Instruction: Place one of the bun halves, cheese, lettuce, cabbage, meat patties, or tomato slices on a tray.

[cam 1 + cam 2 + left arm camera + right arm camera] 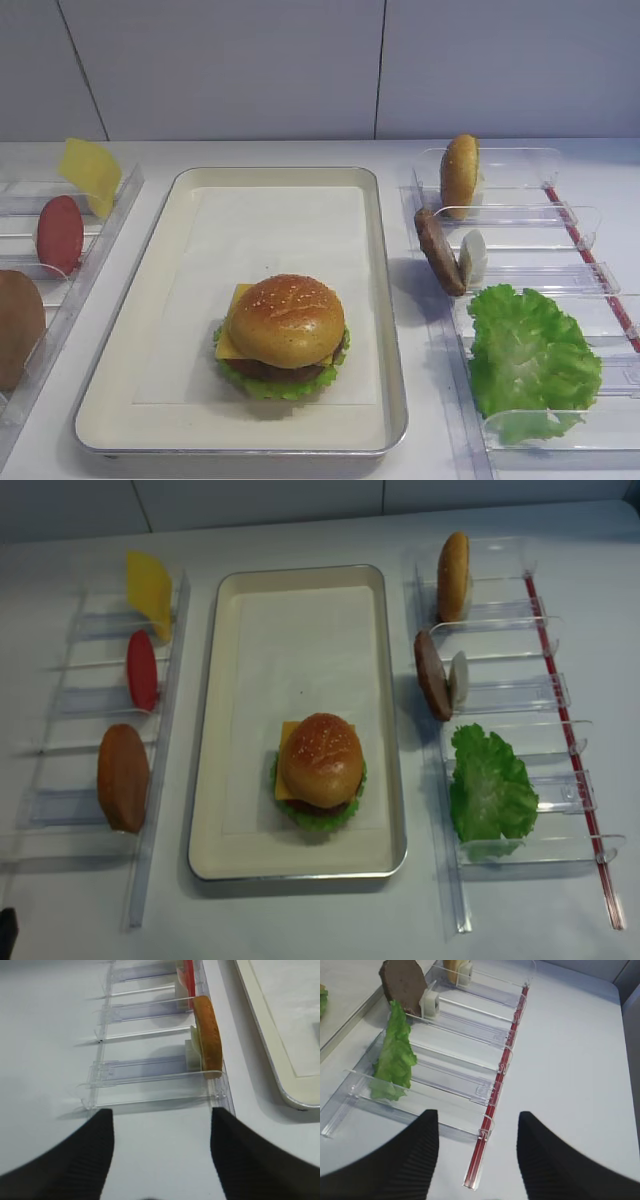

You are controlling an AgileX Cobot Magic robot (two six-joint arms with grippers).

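Right tool (477,1160), jaws apart and empty, over tabletop (570,1060) | lettuce (395,1060) ahead-left, upright in holder | right arm nearer

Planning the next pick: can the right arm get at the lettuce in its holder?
Probably yes. The right gripper hangs open just short of the holder, and the lettuce leans in its slot with nothing over it or in front.

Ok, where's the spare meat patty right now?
In the exterior high view, the meat patty leans in the right-side clear holder, between the bun half behind it and the lettuce in front.
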